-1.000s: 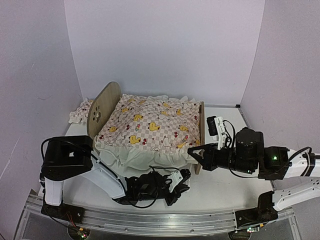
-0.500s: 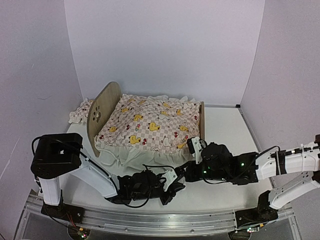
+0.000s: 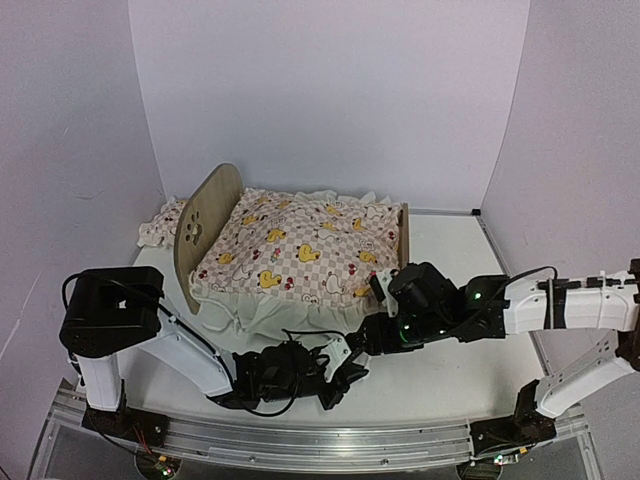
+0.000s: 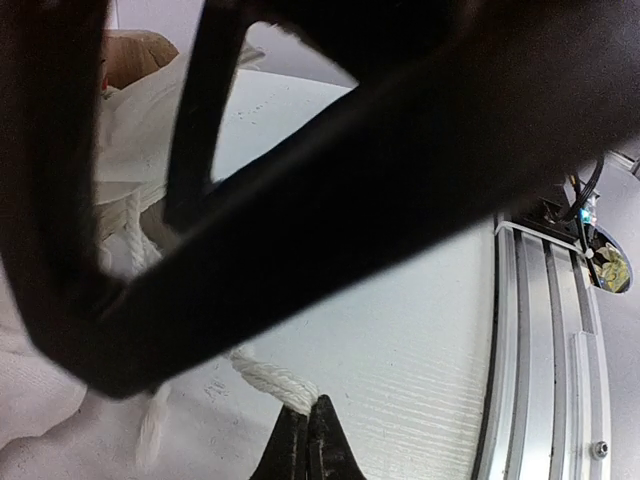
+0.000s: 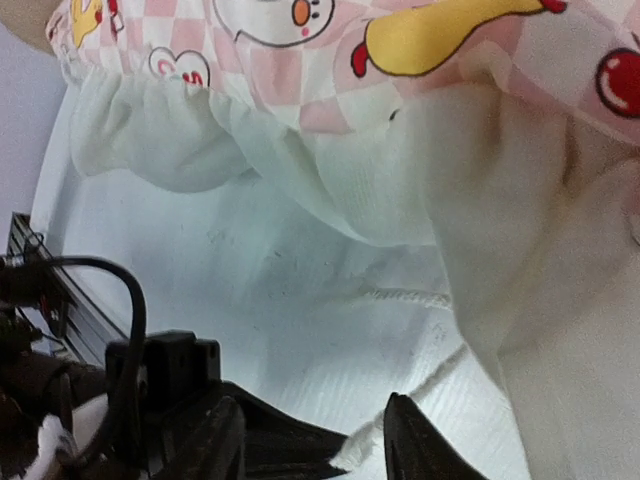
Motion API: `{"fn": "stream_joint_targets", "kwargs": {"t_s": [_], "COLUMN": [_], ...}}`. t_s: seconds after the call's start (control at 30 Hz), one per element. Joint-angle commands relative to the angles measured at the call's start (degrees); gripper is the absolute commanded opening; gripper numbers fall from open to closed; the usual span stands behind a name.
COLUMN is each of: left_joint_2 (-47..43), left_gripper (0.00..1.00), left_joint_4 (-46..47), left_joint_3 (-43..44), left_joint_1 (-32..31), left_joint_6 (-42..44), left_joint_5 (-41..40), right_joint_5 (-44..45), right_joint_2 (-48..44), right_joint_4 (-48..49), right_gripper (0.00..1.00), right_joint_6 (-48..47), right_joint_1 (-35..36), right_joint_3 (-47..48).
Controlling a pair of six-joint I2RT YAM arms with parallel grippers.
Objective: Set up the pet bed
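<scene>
The pet bed [image 3: 205, 225] stands at the table's middle, its plywood headboard on the left and footboard [image 3: 403, 235] on the right. The pink duck-print cover [image 3: 300, 250] lies over it, its ruffle [image 5: 330, 160] hanging down the front. My left gripper [image 4: 308, 425] sits low in front of the bed [image 3: 343, 374], shut on a white cord [image 4: 270, 378] that runs from the cover. My right gripper [image 5: 315, 445] hovers just above it [image 3: 364, 344], jaws apart, with a frayed cord end [image 5: 420, 385] lying beside its right finger. The right arm's dark body blurs across the left wrist view.
The small ruffled pillow [image 3: 160, 222] lies behind the headboard at the far left. A metal rail [image 3: 300, 435] runs along the table's near edge. Purple walls [image 3: 560, 150] enclose the table on three sides. The left arm's cables [image 5: 120, 300] show in the right wrist view.
My right arm has swung from beside the footboard down to the front of the bed, next to the left gripper, and its jaws have opened. The left gripper stays shut.
</scene>
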Motion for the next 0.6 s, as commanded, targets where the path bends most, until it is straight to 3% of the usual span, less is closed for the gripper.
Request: {"fn": "stream_joint_targets", "kwargs": {"t_s": [0.0,0.17,0.27,0.4,0.57], "left_joint_2": [-2.4,-3.2,-4.7,-5.7,-6.4], "left_gripper": [0.0,0.0,0.0,0.0,0.0], "left_joint_4": [2.2,2.1,2.1,1.8,1.5], "left_joint_3": [1.3,1.8,1.6,1.0,0.3], "left_joint_1": [-0.7,-0.2,1.9,3.9,5.2], "left_joint_6": [1.5,1.0,-0.7,-1.1,-1.9], "left_joint_5": [1.9,0.0,0.6,1.2,2.0], "right_joint_5": [-3.0,-1.4,3.0,5.8,16.7], "right_joint_2": [-9.3,-15.8,-17.5,-17.0,-13.9], "right_joint_4": [-9.6,-11.6,-7.3,5.0,21.9], "right_gripper": [0.59,0.61,0.53,0.47,0.46], "right_joint_6": [-0.1,-0.5,-3.1,-6.0,0.7], "right_joint_1": [-0.1,-2.5,-3.0,-0.4,4.5], "right_joint_3": [2.3,-2.7,-8.2,-14.5,-23.4]}}
